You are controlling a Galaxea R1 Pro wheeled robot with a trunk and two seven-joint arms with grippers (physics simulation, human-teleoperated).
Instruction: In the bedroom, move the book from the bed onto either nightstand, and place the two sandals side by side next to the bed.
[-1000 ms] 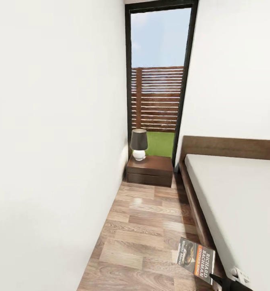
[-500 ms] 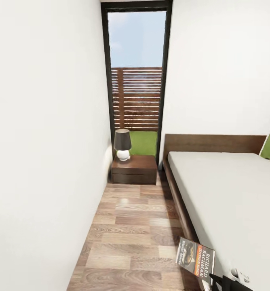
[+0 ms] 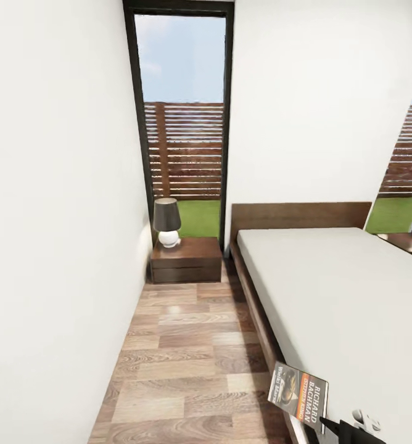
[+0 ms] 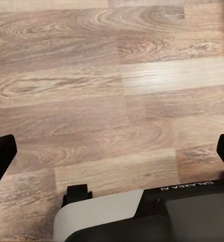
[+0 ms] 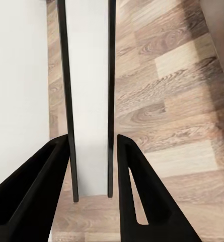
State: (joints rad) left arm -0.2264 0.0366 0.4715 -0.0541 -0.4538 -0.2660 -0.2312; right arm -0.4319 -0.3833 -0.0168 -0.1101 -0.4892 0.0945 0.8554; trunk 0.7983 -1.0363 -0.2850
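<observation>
**Book held at the bed's edge, nightstand ahead**

The bedroom has white walls (image 3: 52, 185) and a wood plank floor (image 3: 181, 345). A tall dark-framed window (image 3: 181, 123) at the far end shows a slatted fence and some grass.

The bed (image 3: 341, 296) takes the right side of the head view, with a plain white mattress, a dark brown frame and a flat brown headboard against the far wall. The floor makes a narrow strip between the bed and the left wall.

At the end of this strip, just beside the head of the bed, stands the nightstand (image 3: 186, 259). On its top, near the wall, there is a small lamp (image 3: 167, 222) with a dark shade and a white round base. The corner of a second nightstand (image 3: 409, 242) shows at the far side of the bed.

The book (image 3: 300, 394) is low in the head view, over the near edge of the bed and tilted, its cover facing up. The right gripper (image 5: 91, 174) is closed on it: in the right wrist view the two black fingers (image 5: 137, 196) press the book (image 5: 89, 101) from both sides, and its pale page edge runs away between them.

The left gripper (image 4: 112, 161) hangs above bare floor with its fingertips wide apart, holding nothing.
</observation>
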